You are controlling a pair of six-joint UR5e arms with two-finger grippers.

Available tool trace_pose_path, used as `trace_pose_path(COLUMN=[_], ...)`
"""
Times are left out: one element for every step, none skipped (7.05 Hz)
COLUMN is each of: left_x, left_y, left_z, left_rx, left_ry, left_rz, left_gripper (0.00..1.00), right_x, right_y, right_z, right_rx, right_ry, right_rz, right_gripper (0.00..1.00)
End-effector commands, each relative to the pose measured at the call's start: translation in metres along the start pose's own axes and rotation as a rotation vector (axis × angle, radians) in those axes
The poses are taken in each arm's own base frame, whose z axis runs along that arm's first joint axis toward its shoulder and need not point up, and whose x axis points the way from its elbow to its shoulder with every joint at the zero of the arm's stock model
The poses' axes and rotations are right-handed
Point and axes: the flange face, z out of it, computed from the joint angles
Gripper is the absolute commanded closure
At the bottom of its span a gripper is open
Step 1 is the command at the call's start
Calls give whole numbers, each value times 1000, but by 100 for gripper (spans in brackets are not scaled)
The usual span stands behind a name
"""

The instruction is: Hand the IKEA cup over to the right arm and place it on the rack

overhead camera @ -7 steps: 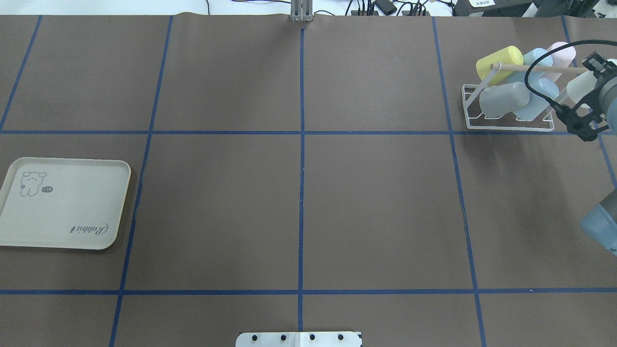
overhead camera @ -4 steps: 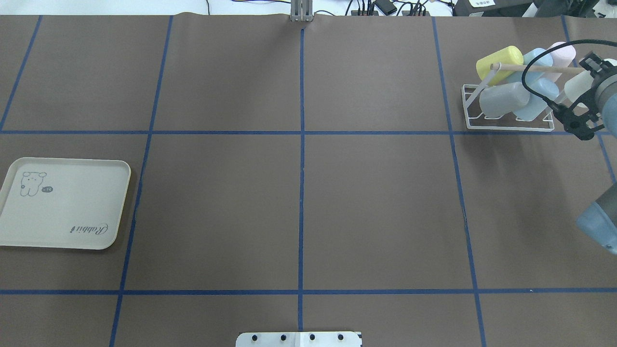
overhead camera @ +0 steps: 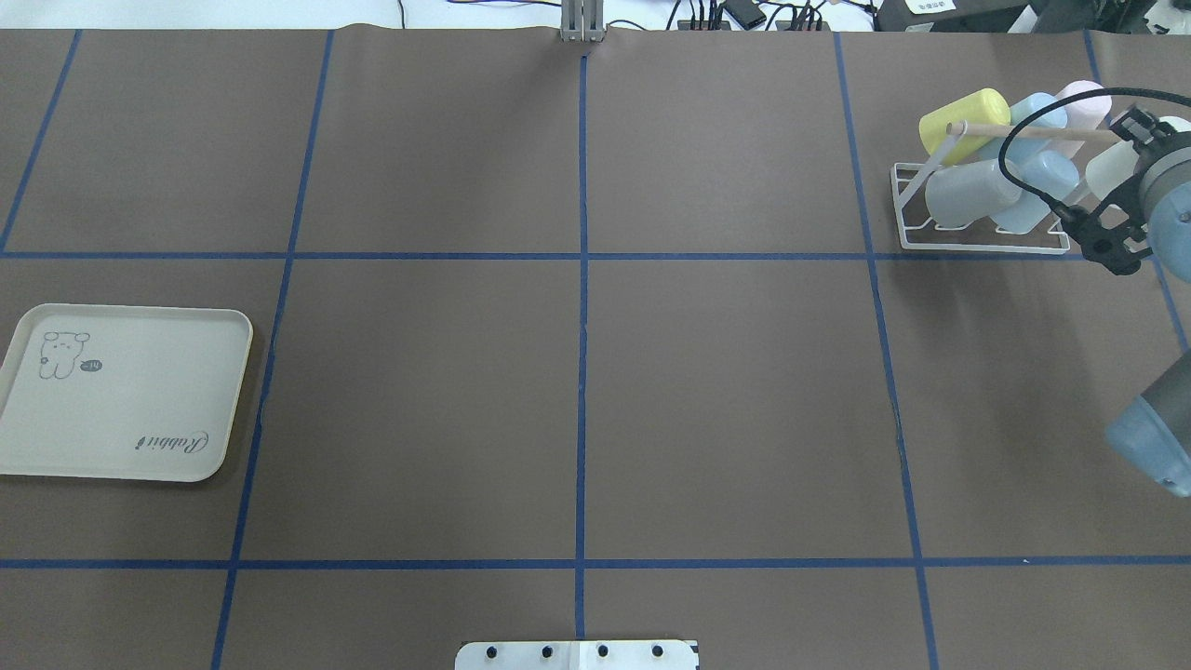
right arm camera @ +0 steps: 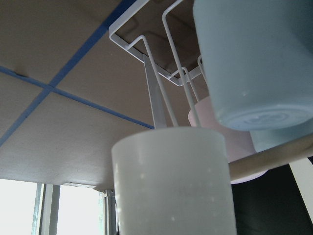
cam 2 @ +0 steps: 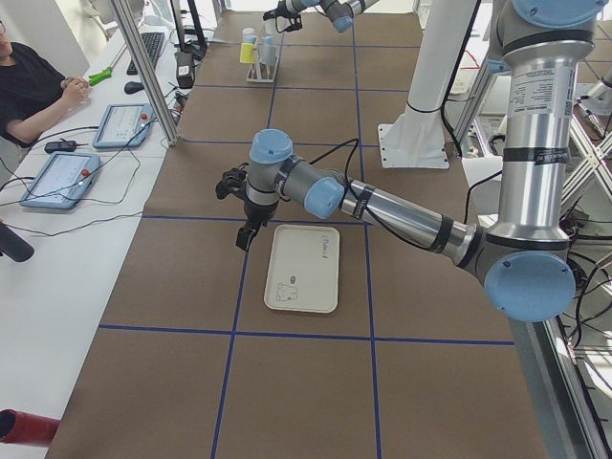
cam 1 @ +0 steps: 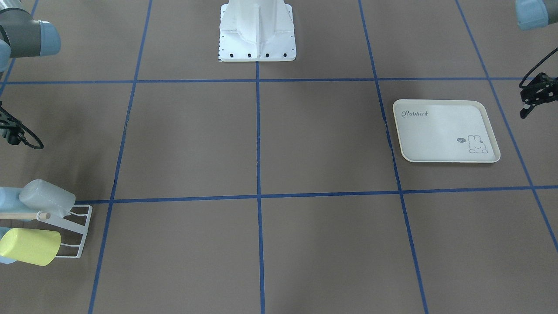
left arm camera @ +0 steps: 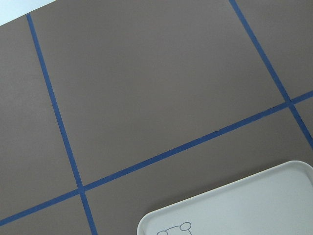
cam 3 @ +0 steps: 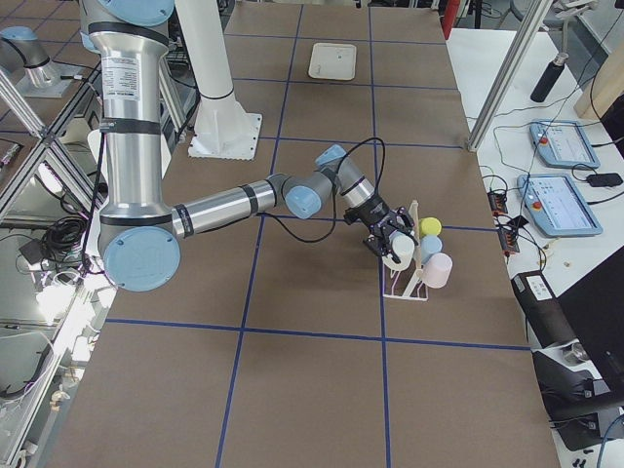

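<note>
The white cup (right arm camera: 173,186) is gripped in the right claw (overhead camera: 1121,167) at the rack's (overhead camera: 977,248) end, beside the wooden rod (right arm camera: 274,159) and next to a blue cup (right arm camera: 254,63). The tray (cam 1: 440,131) reads "Rabbit". The left claw (cam 1: 526,107) hangs near it (the overhead view misses it); open or closed, I cannot tell.

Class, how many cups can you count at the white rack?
6. On the rack: yellow cup, pink cup, grey cup, upper blue cup, lower blue cup. The white cup sits in the right pincer beside them. Others may be hidden behind.
</note>
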Motion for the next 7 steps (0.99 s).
trace_pose_path(left_x=[-1, -1, -1, -1, 0, 0, 0], left_y=[0, 0, 0, 0, 0, 0, 0], left_z=[1, 1, 1, 1, 1, 2, 2], left_rx=[-2, -2, -2, -2, 0, -3, -4], left_ry=[0, 0, 0, 0, 0, 0, 0], left_rz=[0, -1, -1, -3, -2, -2, -3], left_gripper=[0, 0, 0, 0, 0, 0, 0], right_x=[-3, -6, -6, -5, -5, -6, -7], right_y=[-10, -13, -12, -15, -19, -22, -24], right_z=[7, 9, 9, 9, 10, 12, 13], right_rx=[-24, -36, -39, -36, -44, -50, -55], right_ry=[-10, -13, -13, -12, -12, -17, -18], right_rz=[-25, -36, -48, -52, -59, -67, -72], right_gripper=[55, 55, 55, 54, 53, 53, 53])
